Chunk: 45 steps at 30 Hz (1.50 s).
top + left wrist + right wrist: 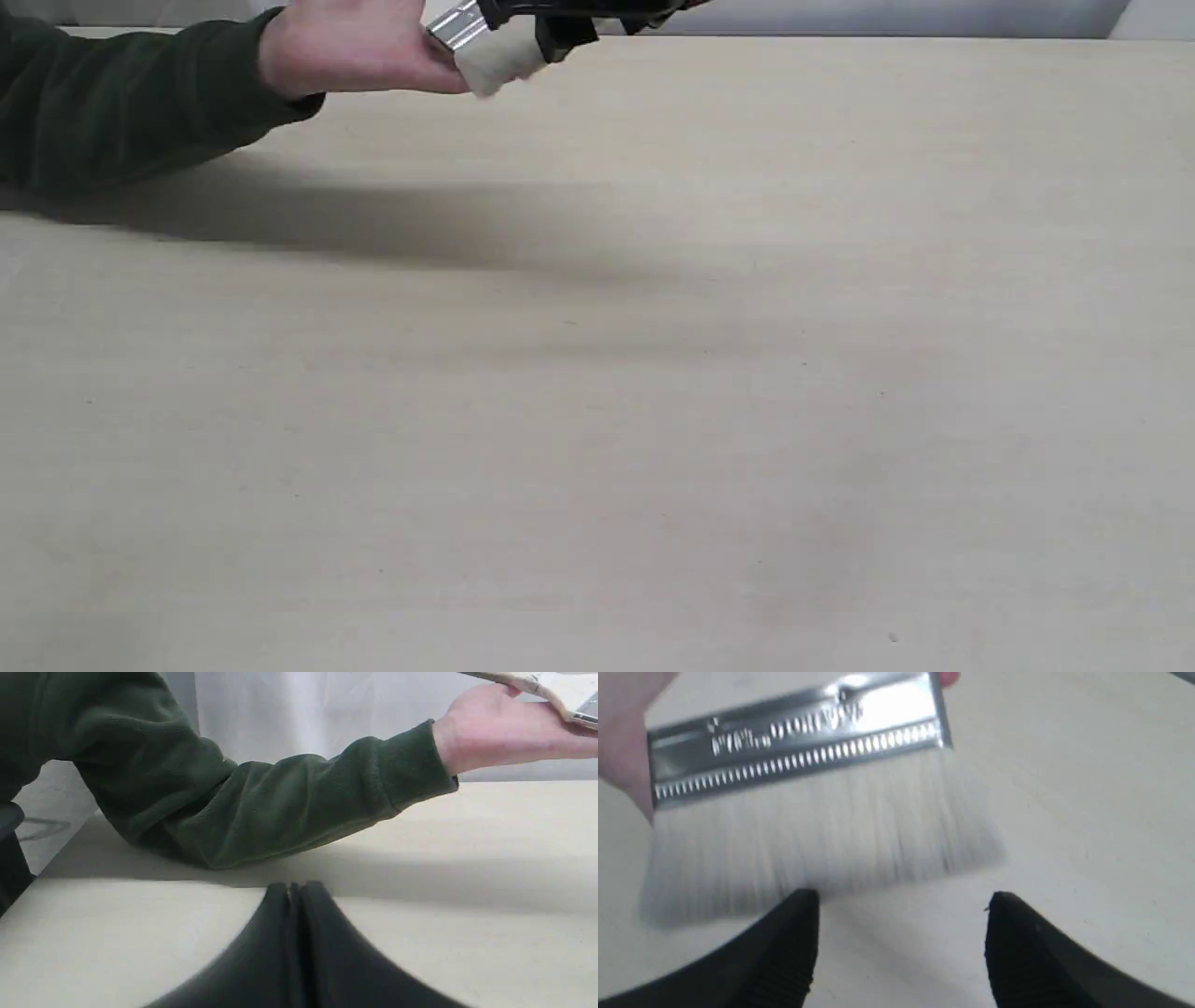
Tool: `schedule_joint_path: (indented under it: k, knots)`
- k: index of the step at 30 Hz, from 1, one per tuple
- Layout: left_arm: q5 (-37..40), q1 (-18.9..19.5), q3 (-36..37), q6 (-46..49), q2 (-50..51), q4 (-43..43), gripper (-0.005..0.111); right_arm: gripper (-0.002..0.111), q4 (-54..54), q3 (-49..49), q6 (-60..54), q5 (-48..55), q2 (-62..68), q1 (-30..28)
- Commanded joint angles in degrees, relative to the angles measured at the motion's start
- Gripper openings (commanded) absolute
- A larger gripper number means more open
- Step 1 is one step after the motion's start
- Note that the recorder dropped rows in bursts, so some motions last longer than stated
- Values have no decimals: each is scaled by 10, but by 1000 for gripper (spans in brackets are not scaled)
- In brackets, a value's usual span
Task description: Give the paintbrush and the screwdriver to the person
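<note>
The person's bare hand (355,47), arm in a dark green sleeve (121,103), reaches in at the far left above the table. The paintbrush (467,42) lies across that hand, whitish bristles pointing right. My right gripper (546,28) is at the bristle tips, open. In the right wrist view the metal band and bristles of the paintbrush (798,765) sit just beyond the right gripper (901,898), nothing between its fingers. The left wrist view shows the hand (504,732) under the pale paintbrush handle (537,686), and my left gripper (295,887) shut, empty, well above the table. The screwdriver is out of view.
The pale wooden table (653,420) fills the exterior view. A white backdrop (327,714) hangs behind the table's far edge. The person's sleeve (233,802) rests on the table ahead of the left gripper.
</note>
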Motion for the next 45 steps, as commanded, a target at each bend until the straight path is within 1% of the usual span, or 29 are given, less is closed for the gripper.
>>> schedule_joint_path:
  k: [1, 3, 6, 9, 12, 18, 21, 28, 40, 45]
  knots:
    - [-4, -5, 1, -1, -1, -1, 0, 55, -6, 91, -4, -47, -77, -3]
    - [-4, -5, 1, -1, -1, -1, 0, 55, -6, 155, 8, -77, -125, -3]
    - [-4, -5, 1, -1, -1, -1, 0, 48, -4, 244, 24, -118, -199, -3]
    - [-4, -5, 1, -1, -1, -1, 0, 37, 3, 337, 27, -154, -280, -2]
    - [-4, -5, 1, -1, -1, -1, 0, 25, 34, 424, 27, -194, -365, -2]
    - [-3, -5, 1, -1, -1, -2, 0, 4, 78, 605, 27, -280, -538, -2]
    - [-3, -5, 1, -1, -1, -2, 0, 4, 102, 699, 27, -321, -617, -2]
    - [-3, -5, 1, -1, -1, -1, 0, 4, 131, 832, 27, -410, -756, -2]
    - [-3, -5, 1, -1, -1, -1, 0, 4, 136, 972, 23, -562, -920, -2]
    - [-4, -5, 1, -1, -1, 0, 0, 4, 129, 1005, 10, -602, -983, -2]
